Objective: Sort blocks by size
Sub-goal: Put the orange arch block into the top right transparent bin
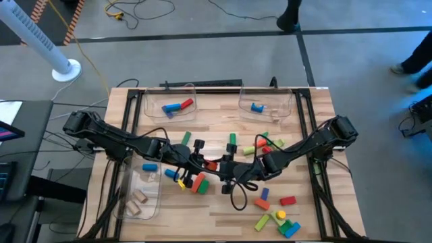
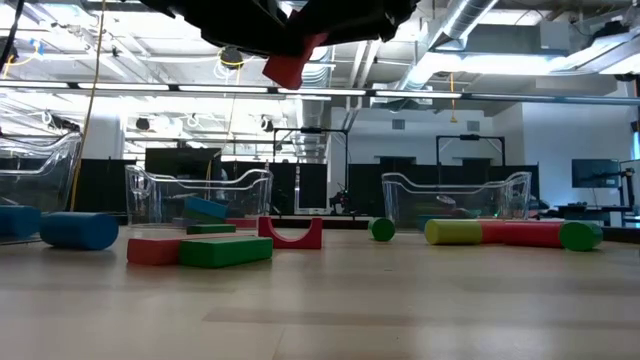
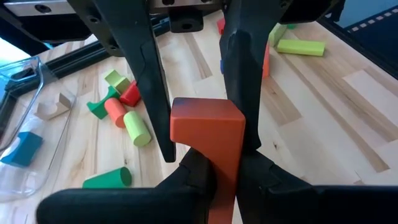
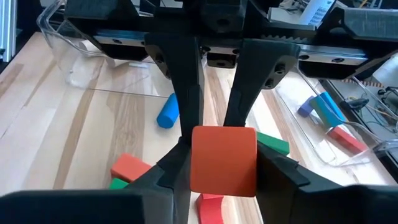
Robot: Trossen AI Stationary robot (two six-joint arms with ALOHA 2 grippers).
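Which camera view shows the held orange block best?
The right wrist view: the orange block fills its centre, face-on, between both tools' fingers. The left wrist view shows it at an angle, the low view only a corner under the arms, the high view a speck.

Pale, smooth wooden table (image 1: 216,209) with visible grain, clear glossy plastic bins (image 1: 169,91), matt painted red block (image 3: 208,130)
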